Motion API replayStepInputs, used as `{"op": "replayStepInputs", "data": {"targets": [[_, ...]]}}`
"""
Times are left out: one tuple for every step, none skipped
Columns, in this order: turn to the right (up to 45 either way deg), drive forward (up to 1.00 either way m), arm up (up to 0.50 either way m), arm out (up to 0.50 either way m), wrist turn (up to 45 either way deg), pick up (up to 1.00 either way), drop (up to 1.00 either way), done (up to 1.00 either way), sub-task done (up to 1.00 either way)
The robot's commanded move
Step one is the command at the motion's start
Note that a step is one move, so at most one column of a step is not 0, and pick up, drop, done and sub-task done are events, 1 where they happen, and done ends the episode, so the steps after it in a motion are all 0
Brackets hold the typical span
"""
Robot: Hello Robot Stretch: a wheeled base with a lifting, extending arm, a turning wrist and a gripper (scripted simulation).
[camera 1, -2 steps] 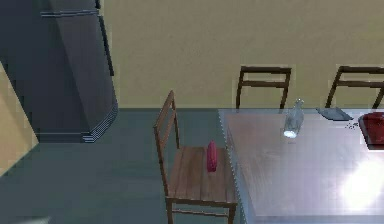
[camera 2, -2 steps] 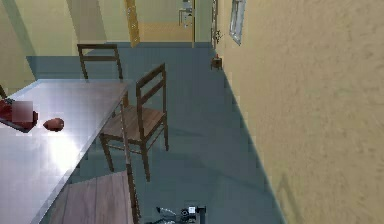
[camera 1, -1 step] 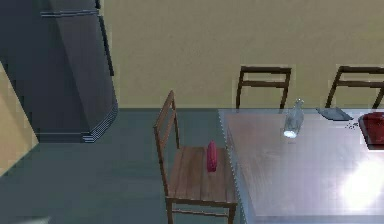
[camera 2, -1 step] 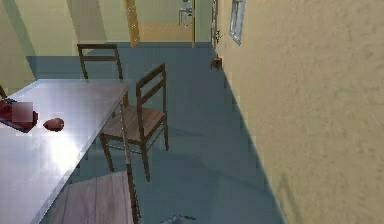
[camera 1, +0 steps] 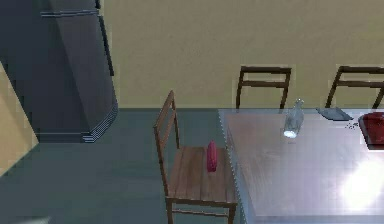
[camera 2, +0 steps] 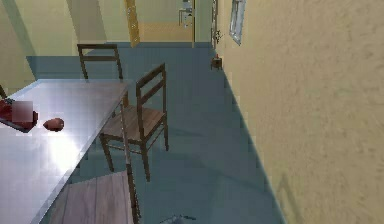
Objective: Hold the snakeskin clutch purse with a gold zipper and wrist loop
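A small pink-red oblong thing (camera 1: 211, 157) stands on edge on the seat of a wooden chair (camera 1: 190, 165) at the near left corner of a pale grey table (camera 1: 300, 170). Its shape is too small to tell whether it is the clutch purse. In the arm side view, a small red-brown blob (camera 2: 53, 124) lies on the same table (camera 2: 50, 160).
A dark grey fridge (camera 1: 75, 70) stands at the forward view's left. On the table are a clear bottle (camera 1: 293, 120), a dark flat thing (camera 1: 333, 114) and a red thing (camera 1: 374, 128). Wooden chairs (camera 1: 263, 85) (camera 2: 140, 110) ring it. Blue floor runs to a doorway (camera 2: 165, 20) beside a yellow wall (camera 2: 310, 100).
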Motion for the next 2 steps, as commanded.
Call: {"op": "replayStepInputs", "data": {"targets": [[0.0,0.0,0.1,0.0,0.0,0.0,0.0,0.0,0.0],[0.0,0.0,0.0,0.0,0.0,0.0,0.0,1.0,0.0]]}}
